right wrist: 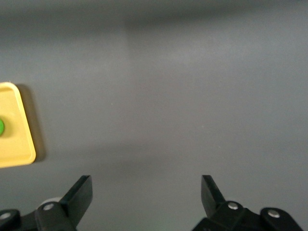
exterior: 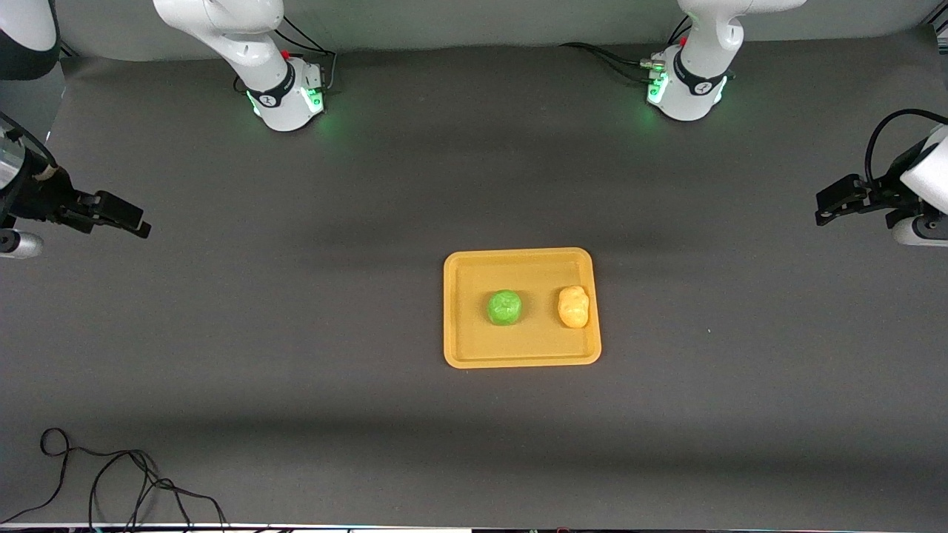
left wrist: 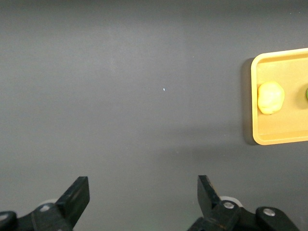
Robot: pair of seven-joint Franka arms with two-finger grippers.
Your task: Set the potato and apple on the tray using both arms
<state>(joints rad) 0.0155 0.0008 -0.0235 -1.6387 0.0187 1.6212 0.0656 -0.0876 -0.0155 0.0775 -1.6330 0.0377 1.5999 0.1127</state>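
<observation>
Tray (exterior: pixel 522 358) flat on the dark table (exterior: pixel 296 333), roughly mid-table, closer to the front cam than both arm bases. Apple (exterior: pixel 504 307) sits in the tray, about centre of it, on the tray floor, not touching the rim. Potato (exterior: pixel 573 306) also in the tray, beside the apple on the side toward the left arm's end, close to that short rim, small gap between the two foods, not touching each other. Left gripper (exterior: pixel 833 206) up over bare table at the left arm's end, well apart from the tray; fingers spread wide, nothing between them. In the left wrist view the left gripper (left wrist: pixel 143 192) shows two black fingers (left wrist: pixel 77 192) wide apart w/ only table in the gap; tray (left wrist: pixel 269 139) is off to one side of the claw, well clear, potato (left wrist: pixel 271 97) on it near the rim closest to the claw, apple (left wrist: pixel 306 94) just a green sliver at the frame edge. Right gripper (exterior: pixel 122 218) over bare table at the right arm's end, also well apart from the tray, holding nothing. Right wrist view: right gripper (right wrist: pixel 146 192) fingers (right wrist: pixel 82 191) wide apart, empty, table only between them; tray (right wrist: pixel 19 154) corner off to the side of the claw, apple (right wrist: pixel 1 127) barely in at the edge. Both arms clear of the tray, left one still, right one moving. Loose black cable (exterior: pixel 111 481) lies on the table at the edge closest to the front cam, toward the right arm's end, well away from either claw.
</observation>
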